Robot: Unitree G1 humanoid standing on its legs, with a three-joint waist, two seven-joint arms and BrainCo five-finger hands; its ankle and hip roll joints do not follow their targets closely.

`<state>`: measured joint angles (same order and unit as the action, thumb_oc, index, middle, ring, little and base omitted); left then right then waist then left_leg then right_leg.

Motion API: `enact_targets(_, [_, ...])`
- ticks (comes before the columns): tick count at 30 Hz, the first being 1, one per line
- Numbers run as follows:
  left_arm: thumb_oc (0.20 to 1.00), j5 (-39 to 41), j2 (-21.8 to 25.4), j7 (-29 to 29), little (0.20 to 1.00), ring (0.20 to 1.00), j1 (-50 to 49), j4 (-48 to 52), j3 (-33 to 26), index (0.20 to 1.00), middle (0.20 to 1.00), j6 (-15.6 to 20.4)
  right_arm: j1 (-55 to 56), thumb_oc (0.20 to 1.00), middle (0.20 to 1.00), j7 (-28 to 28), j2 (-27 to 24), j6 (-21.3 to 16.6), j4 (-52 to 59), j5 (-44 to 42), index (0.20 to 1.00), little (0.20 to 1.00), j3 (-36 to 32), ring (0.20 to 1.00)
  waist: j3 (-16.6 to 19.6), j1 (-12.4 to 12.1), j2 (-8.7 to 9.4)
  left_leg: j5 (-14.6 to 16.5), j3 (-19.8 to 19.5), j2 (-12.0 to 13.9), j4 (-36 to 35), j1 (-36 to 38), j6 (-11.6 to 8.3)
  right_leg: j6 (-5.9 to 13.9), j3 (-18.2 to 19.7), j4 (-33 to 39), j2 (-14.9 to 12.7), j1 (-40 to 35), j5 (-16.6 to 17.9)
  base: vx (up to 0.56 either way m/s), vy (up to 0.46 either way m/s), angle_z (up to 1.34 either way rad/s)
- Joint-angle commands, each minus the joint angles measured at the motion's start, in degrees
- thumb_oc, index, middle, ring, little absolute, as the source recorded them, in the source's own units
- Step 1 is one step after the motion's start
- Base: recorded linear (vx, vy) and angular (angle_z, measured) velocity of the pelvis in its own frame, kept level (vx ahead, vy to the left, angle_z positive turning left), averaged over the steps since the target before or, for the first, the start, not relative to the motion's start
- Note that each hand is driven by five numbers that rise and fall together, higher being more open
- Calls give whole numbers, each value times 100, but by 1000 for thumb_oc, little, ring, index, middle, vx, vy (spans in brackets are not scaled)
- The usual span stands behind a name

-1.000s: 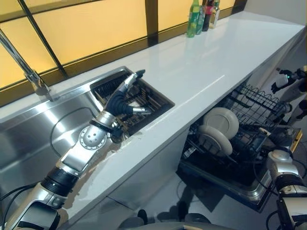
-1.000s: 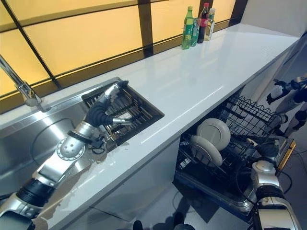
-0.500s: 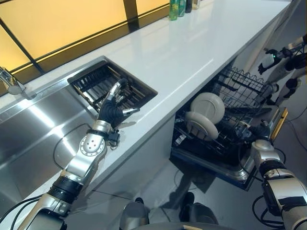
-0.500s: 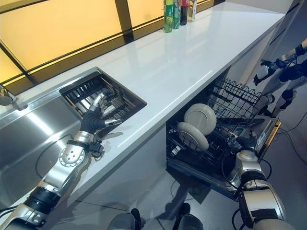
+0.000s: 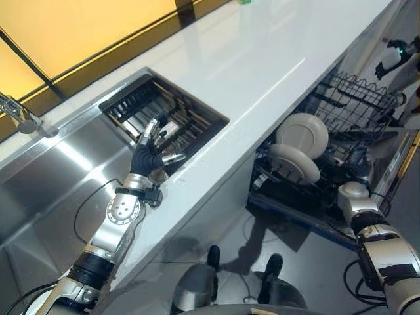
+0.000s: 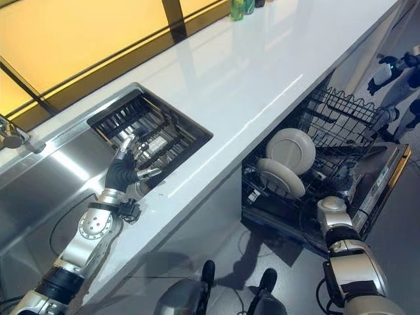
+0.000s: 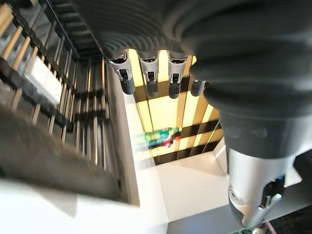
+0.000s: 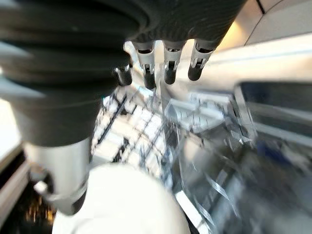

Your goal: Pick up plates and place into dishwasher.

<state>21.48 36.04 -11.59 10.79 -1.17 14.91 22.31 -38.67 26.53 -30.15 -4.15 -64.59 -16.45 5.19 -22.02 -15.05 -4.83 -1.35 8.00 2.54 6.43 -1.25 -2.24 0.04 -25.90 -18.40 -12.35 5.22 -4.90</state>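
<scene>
A long white table (image 5: 256,59) runs below amber window panes, a steel sink (image 5: 46,190) set into it at 9 o'clock, with a faucet (image 5: 16,113) at its far edge. A dark slatted rack (image 6: 147,134) fills the sink's right end. The left robot hand (image 5: 149,149) hovers over the rack's near edge, fingers spread wide, holding nothing. At 3 o'clock the open dishwasher (image 6: 354,190) shows its wire basket (image 5: 357,98); two white plates (image 6: 289,149) stand on edge in it, side by side. The right robot hand (image 8: 161,58) reaches near them, fingers straight, empty. Bottles (image 6: 239,6) stand at 12 o'clock.
</scene>
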Motion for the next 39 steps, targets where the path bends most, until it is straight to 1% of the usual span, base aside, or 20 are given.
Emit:
enact_targets(1, [1000,-78,72,-284,1000,1000,218,475,-187,1000,1000,442,-629,1000,1000,-451,-520,-556,43,-235,1000,1000,373,1000,-312,167,-151,879,-216,-225,1608,-1095,201,81,163,-696,-182,65,-461,-63,-37,-36])
enact_targets(4, [1000,61,110,-340,1000,1000,391,414,-170,1000,1000,340,-869,1000,1000,-788,-584,-556,-161,-552,1000,1000,423,1000,-443,162,-197,1145,-301,-256,2307,-1542,257,-52,252,-1301,-328,408,-667,-33,-65,-31])
enact_targets(5, [1000,112,116,-313,1000,1000,413,410,-178,1000,1000,256,-947,1000,1000,-859,-607,-495,-296,-566,1000,1000,410,1000,-461,154,-219,1391,-356,-264,2496,-1559,266,-44,344,-1568,-360,483,-893,-14,-44,-20])
enact_targets(6, [1000,132,100,-282,1000,1000,408,417,-178,1000,1000,221,-1016,1000,1000,-849,-620,-400,-361,-547,1000,1000,411,1000,-487,148,-246,1278,-313,-263,2526,-1647,329,-130,279,-1636,-404,591,-806,74,-73,-10])
enact_targets(7, [1000,112,66,-273,1000,1000,393,415,-146,1000,1000,214,-1071,1000,1000,-792,-611,-248,-408,-585,1000,1000,442,1000,-507,138,-258,1456,-391,-291,2684,-1673,301,-88,384,-1810,-406,636,-966,-71,-34,1])
enact_targets(8, [1000,95,53,-280,1000,1000,398,423,-136,1000,1000,214,-1110,1000,1000,-774,-615,-202,-426,-645,1000,1000,455,1000,-527,138,-281,1308,-347,-284,2664,-1756,348,-159,310,-1799,-429,709,-850,-26,-65,7])
enact_targets(9, [1000,95,63,-285,1000,1000,396,439,-119,1000,1000,244,-1184,1000,1000,-672,-625,-126,-467,-670,1000,1000,448,1000,-575,140,-312,1312,-358,-295,2716,-1817,371,-179,335,-1882,-431,792,-868,-62,-69,11])
enact_targets(10, [1000,67,73,-318,1000,1000,385,468,-108,1000,1000,279,-1238,1000,1000,-483,-652,-2,-507,-572,1000,1000,442,1000,-615,136,-328,1473,-409,-318,2814,-1823,352,-134,420,-2017,-418,834,-1019,4,-83,11])
enact_targets(14, [1000,1,72,-428,1000,1000,351,500,-57,1000,1000,324,-1330,1000,1000,93,-736,139,-594,-596,1000,1000,406,1000,-698,170,-403,1499,-403,-320,2934,-1898,376,-201,425,-2151,-401,907,-1082,-52,-36,-3])
enact_targets(16, [1000,5,62,-406,1000,1000,342,504,-39,1000,1000,329,-1337,1000,1000,396,-747,230,-588,-423,1000,1000,350,1000,-740,190,-437,1372,-350,-298,2942,-1961,412,-283,352,-2120,-411,928,-977,-54,-12,-5])
enact_targets(17, [1000,0,53,-411,1000,1000,334,514,-11,1000,1000,316,-1341,1000,1000,422,-761,277,-591,-380,1000,1000,340,1000,-747,209,-440,1556,-415,-313,3047,-1917,378,-230,452,-2209,-388,895,-1132,72,-20,-10])
enact_targets(20, [1000,-31,36,-430,1000,1000,317,606,28,1000,1000,317,-1386,1000,1000,466,-839,393,-594,-298,1000,1000,339,1000,-767,239,-497,1389,-352,-287,3022,-1955,418,-333,380,-2183,-389,923,-1026,-10,12,-7])
enact_targets(21, [1000,-38,41,-444,1000,1000,304,619,35,1000,1000,329,-1391,1000,1000,470,-864,397,-606,-308,1000,1000,344,1000,-764,246,-497,1546,-399,-297,3116,-1923,373,-275,474,-2261,-367,898,-1175,82,-13,-3])
enact_targets(23, [1000,-40,80,-512,1000,1000,324,648,58,1000,1000,358,-1470,1000,1000,506,-983,466,-675,-327,1000,1000,337,1000,-774,276,-524,1523,-382,-286,3187,-1987,379,-303,496,-2327,-363,971,-1193,37,-11,-1])
enact_targets(24, [1000,-29,109,-534,1000,1000,330,666,69,1000,1000,362,-1492,1000,1000,419,-1024,489,-717,-370,1000,1000,330,1000,-775,279,-530,1564,-376,-287,3247,-2016,386,-305,512,-2390,-370,1007,-1230,-65,-12,2])
enact_targets(25, [1000,-31,134,-558,1000,1000,337,701,76,1000,1000,359,-1531,1000,1000,390,-1077,560,-768,-474,1000,1000,324,1000,-777,279,-548,1399,-319,-263,3217,-2109,429,-378,440,-2374,-396,1096,-1106,18,-36,1])
enact_targets(26, [1000,-43,156,-562,1000,1000,329,730,73,1000,1000,339,-1544,1000,1000,315,-1110,579,-801,-592,1000,1000,319,1000,-775,281,-543,1562,-374,-276,3324,-2093,390,-320,535,-2476,-377,1094,-1256,17,-41,3])
enact_targets(30, [1000,-77,234,-601,1000,1000,371,832,87,1000,1000,261,-1703,1000,1000,-219,-1212,684,-954,-937,1000,1000,351,1000,-777,278,-579,1593,-352,-282,3427,-2215,416,-346,557,-2663,-407,1298,-1307,24,-30,0])
enact_targets(33, [1000,-65,331,-650,1000,1000,395,910,40,1000,1000,186,-1884,1000,1000,-1033,-1306,462,-998,-1461,1000,1000,481,1000,-777,233,-601,1614,-384,-335,3513,-2367,439,-370,551,-2827,-449,1480,-1357,5,-24,0])
enact_targets(39, [1000,58,440,-555,1000,1000,394,992,-93,1000,1000,69,-2203,1000,1000,-1613,-1413,181,-1022,-1593,1000,1000,603,1000,-777,136,-624,1659,-403,-422,3618,-2655,493,-358,542,-3127,-537,1861,-1410,10,-25,1])
